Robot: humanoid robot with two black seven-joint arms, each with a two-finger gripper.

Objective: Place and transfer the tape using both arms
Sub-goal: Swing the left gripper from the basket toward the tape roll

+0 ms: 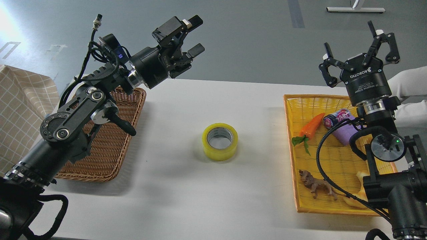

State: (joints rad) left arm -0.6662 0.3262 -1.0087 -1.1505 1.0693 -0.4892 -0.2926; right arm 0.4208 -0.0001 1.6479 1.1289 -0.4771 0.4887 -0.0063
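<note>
The tape (220,141), a yellow translucent roll with a grey-white core, lies flat on the white table (186,186) near its middle. My left gripper (194,35) is open and empty, held high above the table's far edge, up and to the left of the tape, its fingers pointing right. My right gripper (360,46) is open and empty, raised above the far end of the yellow basket (302,210), well to the right of the tape. Neither gripper touches the tape.
A brown wicker basket (110,156) lies at the left under my left arm. The yellow basket holds a toy carrot (312,125), a can (335,119), a purple block (343,135), a toy lion (317,186) and a croissant toy (357,200). A checked cloth (20,113) is far left.
</note>
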